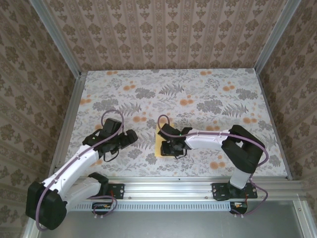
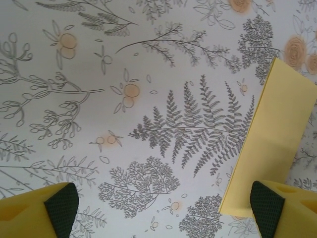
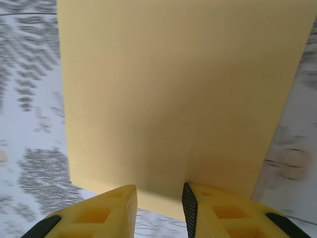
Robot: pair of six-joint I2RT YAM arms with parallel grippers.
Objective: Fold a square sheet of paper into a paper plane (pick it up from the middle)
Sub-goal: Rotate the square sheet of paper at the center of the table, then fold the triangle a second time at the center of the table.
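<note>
Bench (image 1: 198, 99): printed with grey leaves and orange flowers, boxed in by patterned walls (image 1: 163, 34).
Paper (image 1: 160, 148): pale yellow, lying flat near the bench's middle, toward the near edge. From the left wrist it shows as a long narrow rectangle.
Left hand (image 1: 130, 138): just left of the paper, fingers (image 2: 62, 208) spread wide with nothing between them.
Right hand (image 1: 174, 148): low over the paper's right side. Its fingers (image 3: 213, 213) are at the sheet's near edge with a narrow gap between them, not pinching it.
</note>
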